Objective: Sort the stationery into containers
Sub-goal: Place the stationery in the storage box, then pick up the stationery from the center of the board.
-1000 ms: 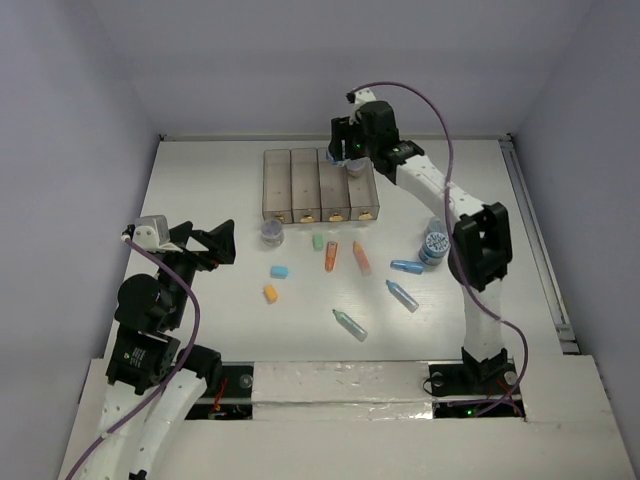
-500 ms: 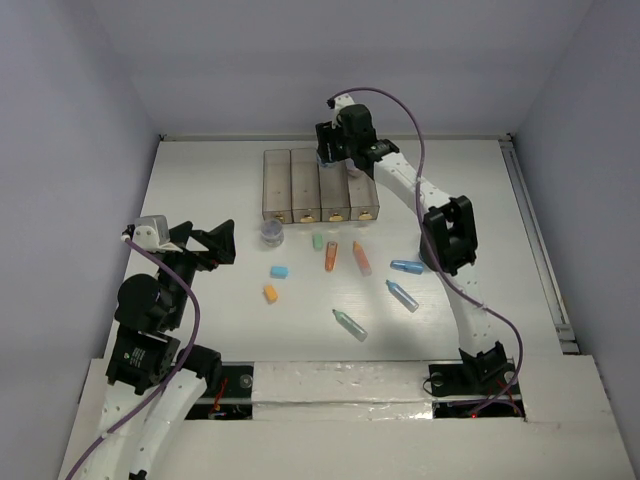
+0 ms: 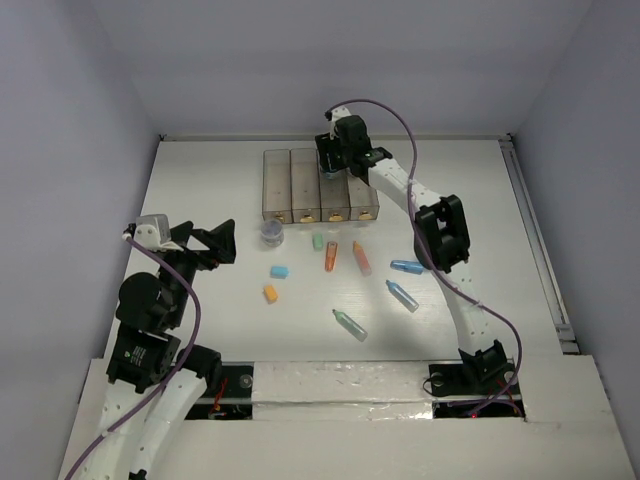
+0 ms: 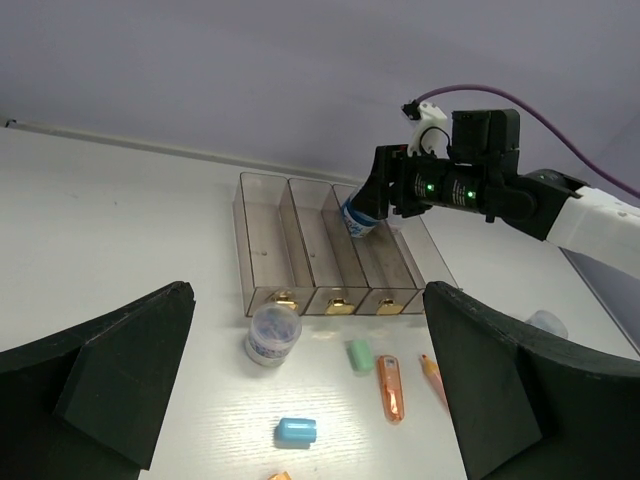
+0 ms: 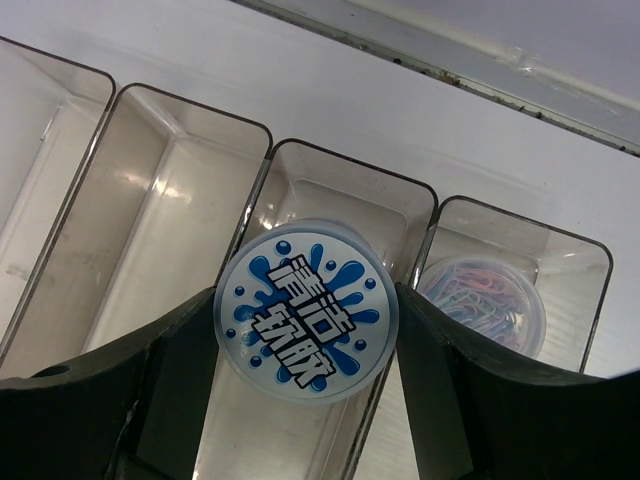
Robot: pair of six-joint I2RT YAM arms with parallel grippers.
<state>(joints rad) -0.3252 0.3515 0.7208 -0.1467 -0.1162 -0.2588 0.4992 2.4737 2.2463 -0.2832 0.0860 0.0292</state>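
Observation:
My right gripper (image 3: 337, 160) is shut on a small round jar (image 5: 307, 310) with a blue splash lid. It holds the jar over the far end of the third bin from the left in the row of four grey-brown containers (image 3: 320, 186). The fourth bin holds a jar of paper clips (image 5: 483, 304). On the table lie another jar (image 3: 270, 233), a green eraser (image 3: 318, 241), a blue eraser (image 3: 280, 271), an orange eraser (image 3: 270, 294) and several markers (image 3: 330, 257). My left gripper (image 3: 205, 245) is open and empty, left of these items.
The left wrist view shows the containers (image 4: 330, 260), the loose jar (image 4: 272, 333), the green eraser (image 4: 359, 355), an orange marker (image 4: 390, 388) and the blue eraser (image 4: 296, 431). Two blue markers (image 3: 403, 281) and a teal one (image 3: 349, 324) lie near the right arm. The back wall stands just behind the containers.
My right gripper has moved a little left with the jar, and the arm's elbow has swung left. The left arm has not moved.

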